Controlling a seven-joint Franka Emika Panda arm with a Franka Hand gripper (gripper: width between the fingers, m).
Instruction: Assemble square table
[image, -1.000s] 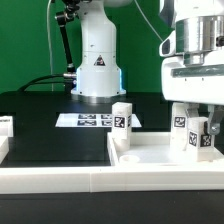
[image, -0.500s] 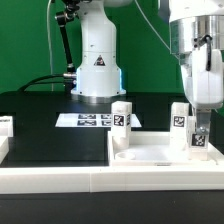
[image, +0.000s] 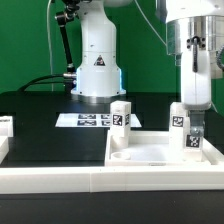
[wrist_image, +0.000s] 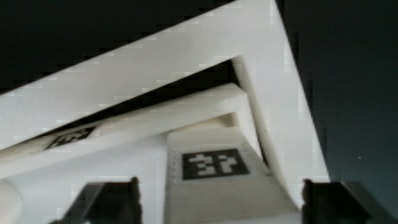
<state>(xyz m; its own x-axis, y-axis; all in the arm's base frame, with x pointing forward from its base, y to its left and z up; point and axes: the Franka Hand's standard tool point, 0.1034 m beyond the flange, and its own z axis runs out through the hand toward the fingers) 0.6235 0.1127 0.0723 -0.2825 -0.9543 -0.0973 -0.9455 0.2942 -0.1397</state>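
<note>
The square tabletop (image: 160, 152) is lying flat on the black table (image: 45, 125), near the front and toward the exterior view's right, with its rimmed side facing up. It is sitting right behind the long white rail (image: 60, 180) that runs along the front edge. Three white legs are standing up on the tabletop. One leg (image: 121, 115) is standing at the back corner on the exterior view's left, and it is showing a black-and-white tag. The other two legs are standing on the exterior view's right, and they have tags too. The gripper (image: 196, 132) is hanging straight down over one of those two legs, with one dark finger showing in front of it. In the wrist view, the two dark fingertips (wrist_image: 103, 202) are standing wide apart, and the tagged leg (wrist_image: 217, 162) is sitting in the gap between them without either finger pressing on it. So the fingers are open and are holding nothing. The tabletop's white rim (wrist_image: 267, 90) is showing as a pointed corner in that view. Farther back on the black table, the marker board (image: 85, 120) is lying flat. Behind it the big white robot base (image: 97, 60) is standing. A small white part (image: 5, 125) is sitting at the exterior view's left edge.
</note>
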